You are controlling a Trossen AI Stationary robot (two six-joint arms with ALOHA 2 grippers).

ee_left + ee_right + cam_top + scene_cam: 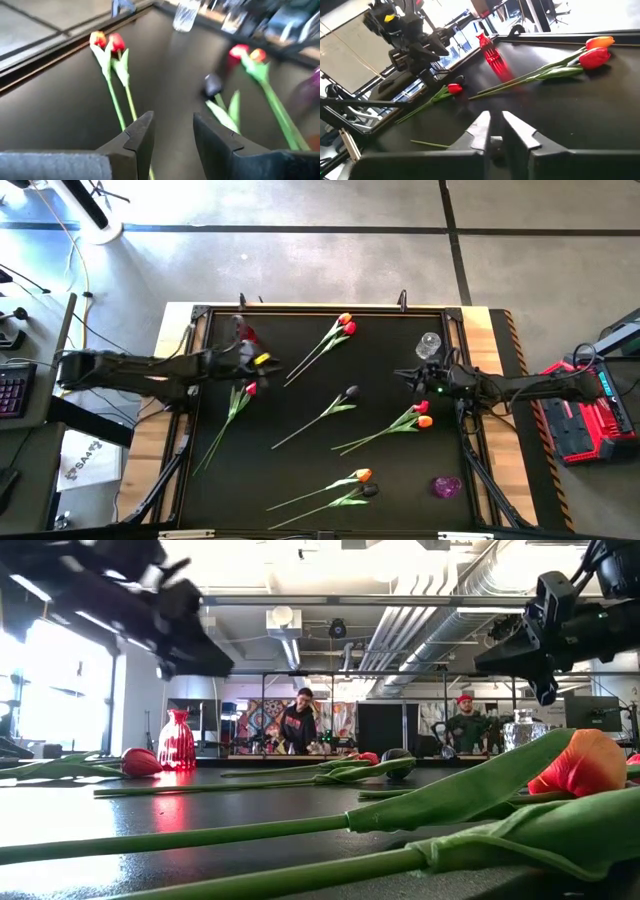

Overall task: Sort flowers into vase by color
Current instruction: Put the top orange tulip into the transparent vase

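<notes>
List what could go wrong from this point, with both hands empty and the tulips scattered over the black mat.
1. Paired tulips lie touching, like the orange and red artificial tulips at the far edge; a pick could drag both.
2. The left hand hovers near the red ribbed glass vase; a careless descent might tip it.
3. The right hand, fingers barely apart, may miss thin stems such as the red and orange pair beside it.
</notes>
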